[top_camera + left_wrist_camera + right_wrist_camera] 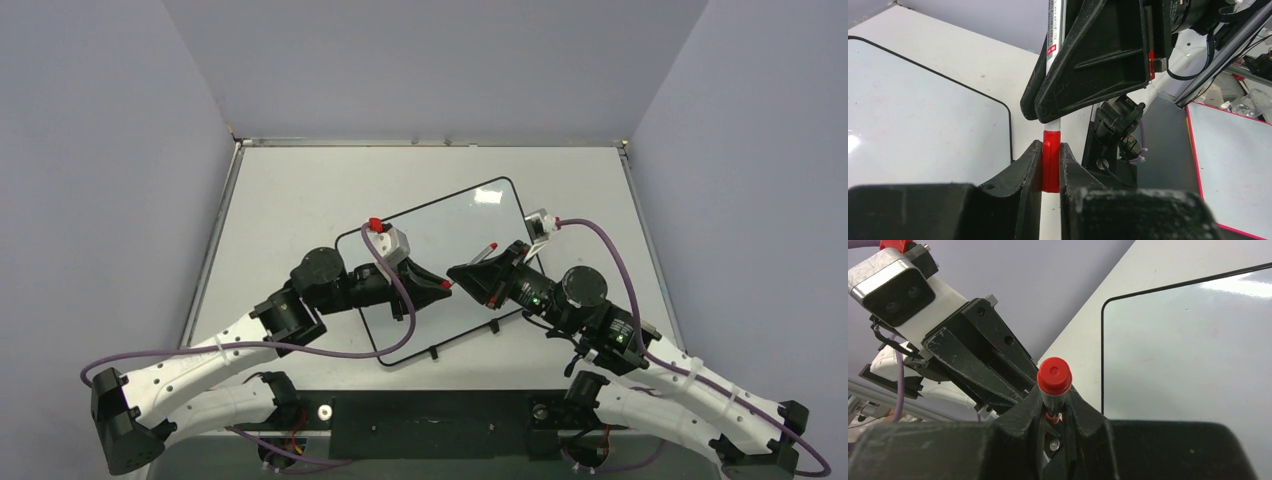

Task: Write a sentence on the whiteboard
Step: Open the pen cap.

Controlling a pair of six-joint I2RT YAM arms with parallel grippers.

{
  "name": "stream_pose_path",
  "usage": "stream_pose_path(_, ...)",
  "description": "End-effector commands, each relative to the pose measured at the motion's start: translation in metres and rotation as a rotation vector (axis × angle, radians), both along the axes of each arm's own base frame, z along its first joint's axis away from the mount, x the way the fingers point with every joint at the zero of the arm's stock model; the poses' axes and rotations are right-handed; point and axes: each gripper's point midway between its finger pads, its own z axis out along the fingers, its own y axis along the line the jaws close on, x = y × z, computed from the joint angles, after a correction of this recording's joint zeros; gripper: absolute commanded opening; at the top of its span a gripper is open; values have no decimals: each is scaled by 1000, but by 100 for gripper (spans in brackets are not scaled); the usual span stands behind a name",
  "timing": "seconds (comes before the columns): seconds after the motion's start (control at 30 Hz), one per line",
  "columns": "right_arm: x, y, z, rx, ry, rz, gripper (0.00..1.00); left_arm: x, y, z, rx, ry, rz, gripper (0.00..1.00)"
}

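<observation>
The whiteboard (450, 225) lies slantwise in the middle of the table (290, 190). From above we see its glossy face bare, with no lettering anywhere on the part the arms leave uncovered. Over its near half the two arms meet tip to tip, the left claw (441, 285) and the right claw (460, 272) sharing one marker (488, 247).

From the left wrist we see the left claw closed tight on the red cap (1050, 165), its fingers pressing both sides. Straight above, the right claw is clamped round the white barrel. The cap looks seated on the barrel, with no gap showing. The board's corner lies off to the left, blank.

From the right wrist we see the right claw nearly closed on the marker, whose red butt end stands up between its fingers. The left claw faces it, and the board stretches away to the right, unmarked.

We judge the task barely begun: uncapping is the step in hand, and all of the writing is left.
</observation>
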Motion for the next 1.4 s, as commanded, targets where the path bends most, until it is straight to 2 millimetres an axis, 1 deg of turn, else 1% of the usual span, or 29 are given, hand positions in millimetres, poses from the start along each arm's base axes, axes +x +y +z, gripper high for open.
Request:
stream_pose_path(0.0, 14, -10, -11, -6, 44, -96, 0, 14, 7, 13, -26, -34, 89, 0)
stream_pose_path(0.03, 18, -13, -11, -3, 55, -123, 0, 15, 7, 13, -20, -39, 94, 0)
stream_pose_path(0.13, 18, -16, -15, -19, 71, -138, 0, 19, 11, 13, 0, -47, 122, 0)
stream_pose_path(0.2, 13, -14, -16, -30, 65, -102, 0, 20, 13, 12, 17, -60, 130, 0)
stream_pose_path(0.3, 5, -9, -15, -50, 41, -39, 0, 17, 12, 13, 32, -74, 106, 0)
stream_pose_path(0.33, 0, -5, -15, -57, 39, -3, 2, 16, 11, 10, 46, -75, 94, 0)
stream_pose_path(0.37, -1, -4, -13, -62, 28, 12, 10, 12, 10, 12, 47, -79, 71, 0)
stream_pose_path(0.4, -4, -1, -14, -70, 23, 37, 30, 11, 8, 8, 61, -78, 57, 0)
stream_pose_path(0.43, -5, 0, -11, -69, 15, 46, 40, 7, 7, 9, 66, -80, 30, 0)
stream_pose_path(0.47, -7, 1, -9, -70, 2, 58, 53, 5, 6, 9, 70, -90, 15, 0)
stream_pose_path(0.5, -7, 1, -8, -74, -2, 62, 58, 0, 6, 4, 94, -78, -13, 0)
stream_pose_path(0.53, -9, 1, -5, -73, -15, 80, 62, -1, 6, 3, 102, -86, -25, 0)
stream_pose_path(0.57, -7, -1, -4, -74, -20, 76, 64, -5, 7, 3, 110, -87, -46, 0)
stream_pose_path(0.67, -3, -8, 1, -64, -31, 96, 65, -10, 9, 1, 135, -106, -73, 0)
stream_pose_path(0.7, -8, -7, 2, -57, -34, 136, 64, -12, 10, -1, 146, -104, -84, 0)
stream_pose_path(0.73, -3, -11, 4, -52, -31, 124, 64, -14, 9, -2, 152, -110, -98, 0)
stream_pose_path(0.77, -6, -11, 5, -47, -34, 152, 63, -14, 8, -5, 161, -107, -108, 0)
stream_pose_path(0.8, -4, -12, 7, -45, -36, 153, 62, -16, 8, -6, 164, -108, -123, 0)
stream_pose_path(0.83, -8, -11, 8, -43, -39, 180, 60, -17, 6, -8, 168, -109, -131, 0)
stream_pose_path(0.93, -16, -7, 10, -46, -43, 241, 56, -16, 4, -8, 168, -110, -135, 0)
stream_pose_path(1.03, -24, -3, 7, -56, -41, 300, 52, -13, 1, -7, 175, -115, -135, 0)
stream_pose_path(1.13, -27, -3, -1, -85, -25, 327, 48, -10, 1, -4, 189, -121, -124, 0)
stream_pose_path(1.23, -27, -4, -8, -116, -20, 331, 48, -7, 1, 3, 193, -143, -114, 0)
stream_pose_path(1.37, -27, -4, -13, -136, -7, 334, 42, -6, 1, 7, 196, -158, -113, 0)
